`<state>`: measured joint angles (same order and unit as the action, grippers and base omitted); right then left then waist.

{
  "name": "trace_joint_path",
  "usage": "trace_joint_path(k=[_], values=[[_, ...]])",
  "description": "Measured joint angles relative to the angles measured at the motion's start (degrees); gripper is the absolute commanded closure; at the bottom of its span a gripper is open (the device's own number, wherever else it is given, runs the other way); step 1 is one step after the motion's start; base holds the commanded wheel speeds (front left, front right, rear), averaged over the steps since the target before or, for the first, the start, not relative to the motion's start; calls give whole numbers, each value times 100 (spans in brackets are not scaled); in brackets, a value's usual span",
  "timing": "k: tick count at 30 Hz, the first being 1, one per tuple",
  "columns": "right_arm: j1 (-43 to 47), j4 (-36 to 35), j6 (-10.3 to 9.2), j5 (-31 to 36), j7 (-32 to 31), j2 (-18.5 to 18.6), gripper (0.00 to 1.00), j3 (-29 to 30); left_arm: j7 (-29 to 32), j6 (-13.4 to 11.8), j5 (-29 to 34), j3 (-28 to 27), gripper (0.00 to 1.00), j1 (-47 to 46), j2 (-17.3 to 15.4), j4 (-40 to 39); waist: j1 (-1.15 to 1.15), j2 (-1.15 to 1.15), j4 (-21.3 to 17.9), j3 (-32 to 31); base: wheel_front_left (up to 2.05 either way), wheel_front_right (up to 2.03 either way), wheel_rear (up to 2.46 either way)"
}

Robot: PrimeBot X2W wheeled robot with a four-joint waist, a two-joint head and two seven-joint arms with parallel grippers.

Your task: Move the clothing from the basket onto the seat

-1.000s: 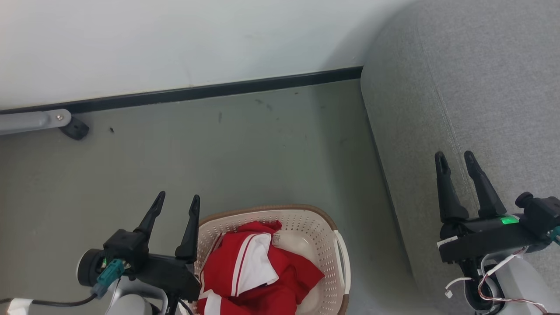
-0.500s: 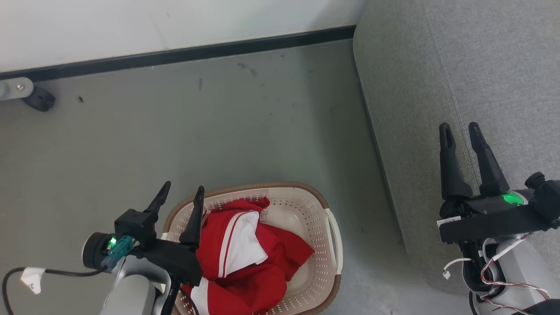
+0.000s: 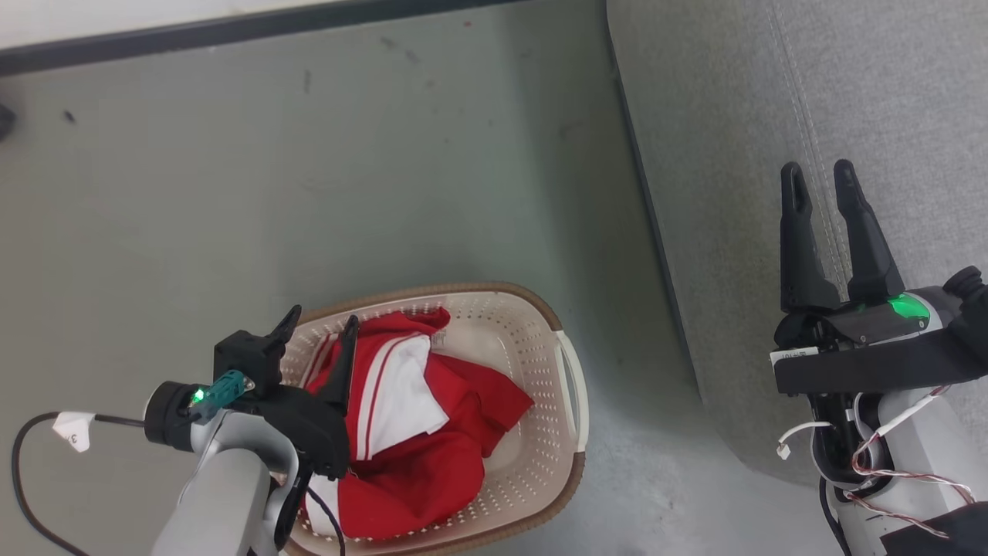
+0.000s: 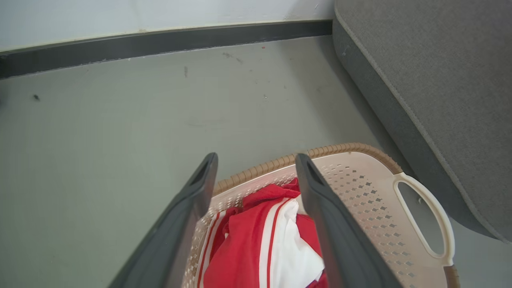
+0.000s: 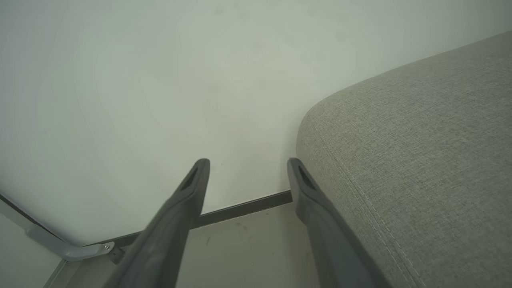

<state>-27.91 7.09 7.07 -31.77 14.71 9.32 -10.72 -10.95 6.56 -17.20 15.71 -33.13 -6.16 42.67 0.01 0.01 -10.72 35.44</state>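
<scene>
Grey floor (image 3: 309,193), one basket (image 3: 532,340) of red clothing (image 3: 432,471), one seat (image 3: 888,93)

The white tag (image 3: 73,431) on the black cable (image 3: 120,420) carries what looks like a 3.

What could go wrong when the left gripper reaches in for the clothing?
1. The open left gripper hangs over the basket at its brown rim, one finger seemingly outside the wall; a straight descent could straddle or snag it.
2. The red-and-white clothing is bunched, so a pinch might lift only a fold, or tug the basket along.
</scene>
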Motion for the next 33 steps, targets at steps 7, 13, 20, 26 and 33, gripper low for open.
trace_joint_path(k=[7, 13, 20, 26, 33], values=[[-103, -238, 0, 27, 1, -19, 0, 0, 107, 5, -4, 18, 0, -280, 8, 485, 0, 0, -156, 330, 0, 0, 0], [-164, -517, 0, 120, 1, -21, 0, -27, 187, 9, 9, 146, 0, -566, 23, 801, 0, 0, -259, 625, 0, 0, 0], [-333, -716, 1, 158, 1, -30, 0, -147, 280, 46, 82, 294, 0, -871, 38, 1160, 0, 0, -366, 926, 0, 0, 0], [-333, -808, 1, 158, 1, -73, 0, -233, 363, 48, 163, 393, 0, -1107, 37, 1464, 0, 0, -477, 1118, 0, 0, 0], [-367, -837, 1, 156, 1, -91, 0, -274, 502, 49, 341, 538, 0, -1357, 43, 1796, -1, 0, -595, 1296, 0, 0, 0]])
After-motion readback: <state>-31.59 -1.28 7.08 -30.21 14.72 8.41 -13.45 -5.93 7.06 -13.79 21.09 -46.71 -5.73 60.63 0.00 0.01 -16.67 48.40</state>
